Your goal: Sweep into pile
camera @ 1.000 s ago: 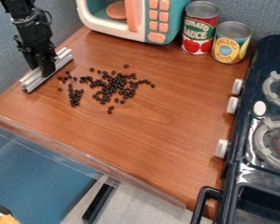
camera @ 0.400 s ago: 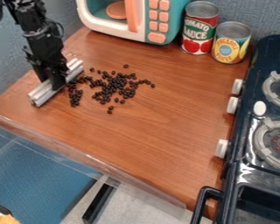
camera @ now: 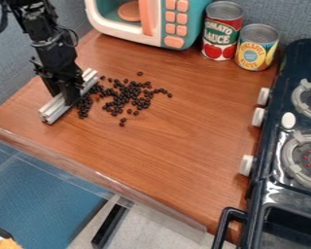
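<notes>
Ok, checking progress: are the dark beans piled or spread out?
Spread out: the beans lie scattered, several apart from the main cluster.

Your beans point(camera: 127, 96): sm., dk., roundish — loose, uneven patch on the wood counter point(camera: 168, 146), densest nr. middle, a few strays at edges. Your bar point(camera: 53, 109): silvery, grooved, lying diag. — alongside patch's L edge in view, v. close to nearest beans.

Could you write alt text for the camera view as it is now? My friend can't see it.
A black robot arm's pincer holds a silvery bar against the left edge of loosely scattered small dark beads on a wooden counter. A toy microwave and two cans stand behind, with a toy stove at right.
</notes>
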